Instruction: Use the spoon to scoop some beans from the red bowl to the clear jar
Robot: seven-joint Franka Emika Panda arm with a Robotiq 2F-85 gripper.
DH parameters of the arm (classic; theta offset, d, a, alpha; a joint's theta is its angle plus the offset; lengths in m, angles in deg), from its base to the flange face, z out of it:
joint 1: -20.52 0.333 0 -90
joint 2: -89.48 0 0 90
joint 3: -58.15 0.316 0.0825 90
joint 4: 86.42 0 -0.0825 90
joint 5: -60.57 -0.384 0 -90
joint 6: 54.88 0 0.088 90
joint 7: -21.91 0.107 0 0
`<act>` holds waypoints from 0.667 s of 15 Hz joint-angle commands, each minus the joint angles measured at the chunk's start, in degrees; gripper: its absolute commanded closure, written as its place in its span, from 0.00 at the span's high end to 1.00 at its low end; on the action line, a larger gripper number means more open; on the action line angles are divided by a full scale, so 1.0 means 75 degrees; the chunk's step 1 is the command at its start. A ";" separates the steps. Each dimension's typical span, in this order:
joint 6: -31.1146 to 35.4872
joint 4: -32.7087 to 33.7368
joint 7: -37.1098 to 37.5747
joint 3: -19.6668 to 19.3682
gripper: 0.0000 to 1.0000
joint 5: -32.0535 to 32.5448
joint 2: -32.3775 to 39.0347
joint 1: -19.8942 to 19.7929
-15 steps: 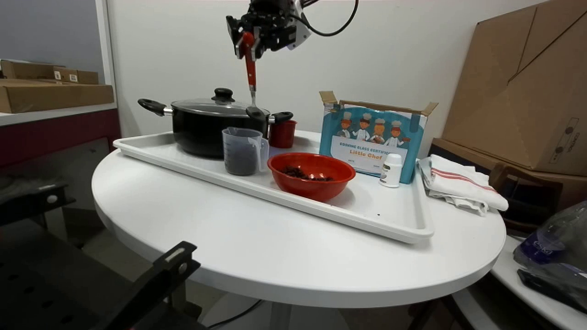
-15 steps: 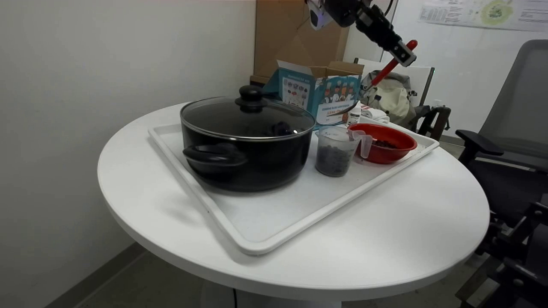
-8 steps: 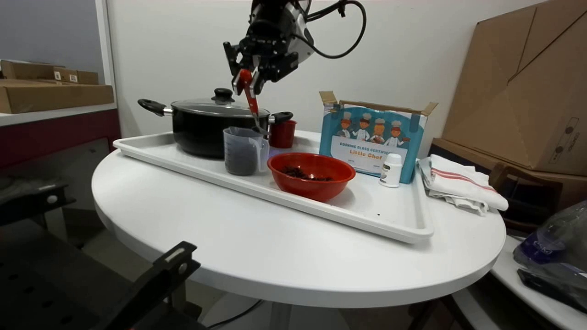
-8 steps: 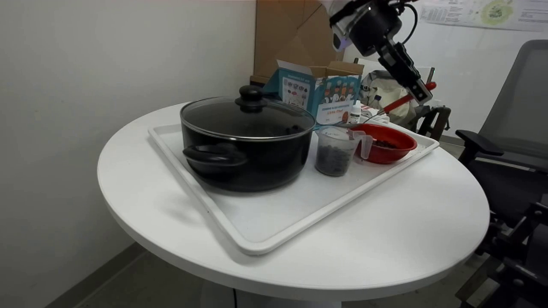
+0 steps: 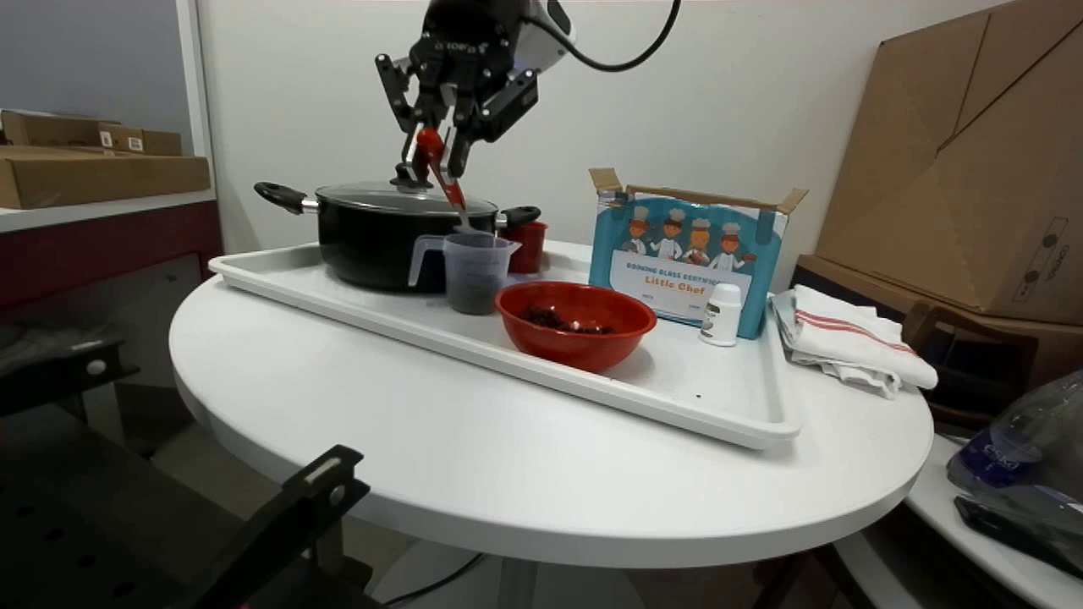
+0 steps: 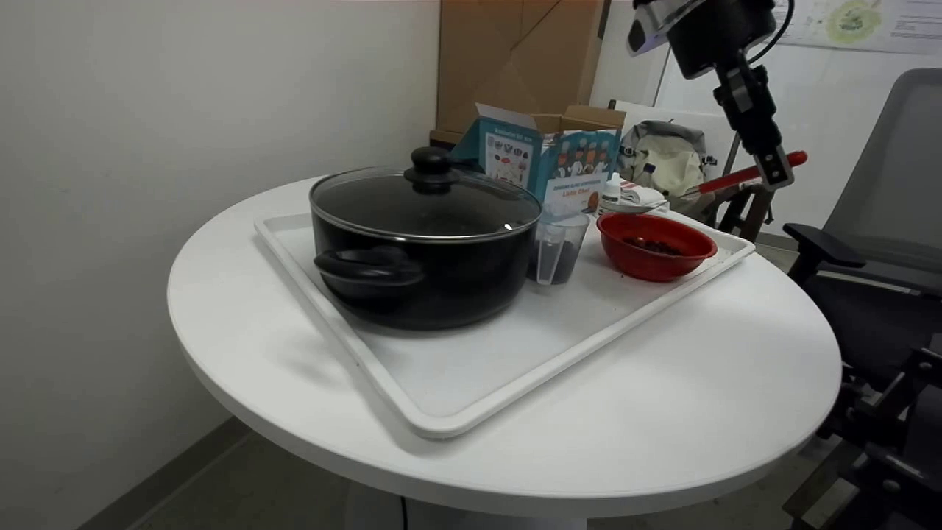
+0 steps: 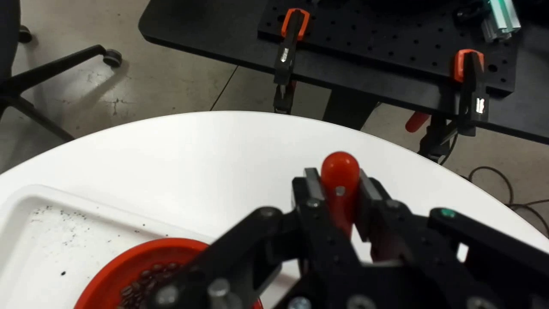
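In an exterior view, fingers (image 5: 458, 152) hold the tilted spoon (image 5: 450, 188).

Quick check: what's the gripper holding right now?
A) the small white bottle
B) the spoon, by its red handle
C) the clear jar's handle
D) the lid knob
B: the wrist view shows the gripper closed on the red handle of the spoon, and in an exterior view the lid knob stands well apart from it.
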 commanded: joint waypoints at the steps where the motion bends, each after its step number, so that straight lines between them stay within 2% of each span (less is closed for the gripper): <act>1: 0.0714 -0.1200 -0.0029 -0.0147 0.09 0.0185 -0.1390 0.0019; 6: 0.1004 -0.1635 -0.0359 -0.0604 0.09 0.0018 -0.2016 -0.0232; 10: 0.0597 -0.1058 -0.0983 -0.1077 0.09 -0.0075 -0.1412 -0.0533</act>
